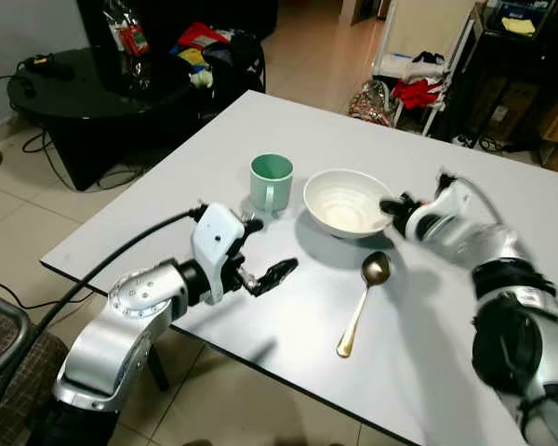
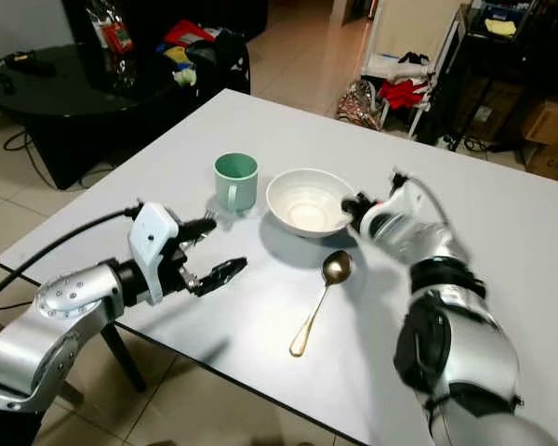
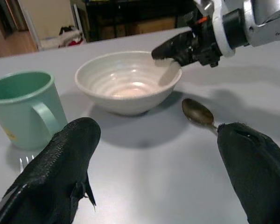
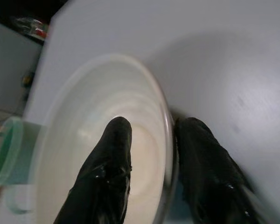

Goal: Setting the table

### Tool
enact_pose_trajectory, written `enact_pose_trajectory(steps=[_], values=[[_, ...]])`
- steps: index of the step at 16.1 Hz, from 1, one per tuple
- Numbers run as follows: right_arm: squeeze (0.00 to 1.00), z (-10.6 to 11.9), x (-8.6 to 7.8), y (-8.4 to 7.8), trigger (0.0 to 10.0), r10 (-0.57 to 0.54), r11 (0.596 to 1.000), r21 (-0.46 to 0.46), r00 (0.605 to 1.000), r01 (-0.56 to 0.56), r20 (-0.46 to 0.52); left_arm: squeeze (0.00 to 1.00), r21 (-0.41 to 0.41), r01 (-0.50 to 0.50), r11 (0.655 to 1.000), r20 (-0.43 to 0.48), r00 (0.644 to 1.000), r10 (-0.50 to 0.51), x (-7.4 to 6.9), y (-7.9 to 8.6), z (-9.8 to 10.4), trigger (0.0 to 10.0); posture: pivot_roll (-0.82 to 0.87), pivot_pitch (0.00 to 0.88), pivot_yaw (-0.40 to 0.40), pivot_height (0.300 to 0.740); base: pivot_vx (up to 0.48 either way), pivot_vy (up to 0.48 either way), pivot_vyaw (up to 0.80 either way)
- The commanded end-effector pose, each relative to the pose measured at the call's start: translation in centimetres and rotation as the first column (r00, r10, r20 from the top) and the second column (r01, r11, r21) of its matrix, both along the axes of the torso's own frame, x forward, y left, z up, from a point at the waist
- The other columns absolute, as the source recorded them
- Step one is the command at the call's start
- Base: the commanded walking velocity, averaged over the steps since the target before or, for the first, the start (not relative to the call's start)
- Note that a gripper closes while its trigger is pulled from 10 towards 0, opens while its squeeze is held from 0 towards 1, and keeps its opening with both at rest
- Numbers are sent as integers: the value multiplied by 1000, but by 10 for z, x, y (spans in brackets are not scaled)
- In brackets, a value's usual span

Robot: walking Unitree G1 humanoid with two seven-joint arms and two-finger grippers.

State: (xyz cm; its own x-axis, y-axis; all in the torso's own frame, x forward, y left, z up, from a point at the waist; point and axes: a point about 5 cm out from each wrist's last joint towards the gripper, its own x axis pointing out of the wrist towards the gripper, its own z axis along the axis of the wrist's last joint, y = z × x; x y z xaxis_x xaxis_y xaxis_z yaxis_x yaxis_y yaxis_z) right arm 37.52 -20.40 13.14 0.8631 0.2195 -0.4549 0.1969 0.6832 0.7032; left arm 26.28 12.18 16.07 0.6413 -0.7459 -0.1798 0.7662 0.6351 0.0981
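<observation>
Spoon (image 1: 363, 302), one, lies on tabletop (image 1: 465, 353), bowl end toward the single bowl (image 1: 346, 202), whose rim right claw (image 1: 389, 206) straddles; one mug (image 1: 272, 180); left claw (image 1: 260, 265) gapes empty.

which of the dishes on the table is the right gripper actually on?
The white bowl. The right gripper straddles its rim, one jaw inside and one outside. The green mug stands apart on the bowl's left, and the spoon lies untouched in front.

One mug (image 1: 272, 180) — one bowl (image 1: 347, 202) — one spoon (image 1: 363, 301).
</observation>
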Motion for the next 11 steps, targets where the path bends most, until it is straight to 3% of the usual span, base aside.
enact_pose_trajectory(steps=[1,3,4,5,6,7,8,9,10,11], values=[[1000,9,-3,-5,10000,5,1000,18,1000,-5,23,0,0,-3,1000,9,1000,3,2,3,3,10000,-13,0,-47,740,0,0,0],[1000,20,-23,-6,10000,24,1000,-6,996,-24,89,0,-15,3,1000,17,1000,-2,1,4,4,10000,-23,0,-37,740,0,0,0],[647,26,-34,-6,10000,31,999,-48,990,-24,138,0,-27,2,1000,17,1000,-1,0,4,4,10000,-28,0,-33,740,0,0,0],[0,35,-47,-6,10000,25,993,-116,973,1,228,0,-44,-9,999,31,999,10,1,5,7,10000,-33,0,-28,740,0,0,0],[0,42,-63,0,10000,74,984,-180,953,-21,292,0,-72,-26,997,28,999,28,0,6,9,10000,-36,0,-24,740,0,0,0],[0,43,-84,12,10000,164,950,-307,919,-50,360,0,-79,-59,995,26,998,61,-2,7,7,10000,-41,0,-20,740,0,0,0],[0,44,-92,17,10000,196,936,-347,906,-59,376,0,-80,-71,994,25,997,73,-3,8,7,10000,-42,0,-20,740,0,0,0],[0,46,-116,24,10000,241,839,-541,854,55,461,0,-102,-192,976,59,978,199,-5,11,6,10000,-40,0,-23,740,0,0,800],[329,52,-127,32,10000,281,793,-601,814,101,508,0,-148,-327,933,93,935,342,-2,16,10,10000,-39,0,-21,740,0,0,800],[545,54,-132,36,10000,277,783,-609,804,128,526,0,-176,-406,897,105,898,427,-1,20,12,10000,-38,0,-19,740,0,0,800]])
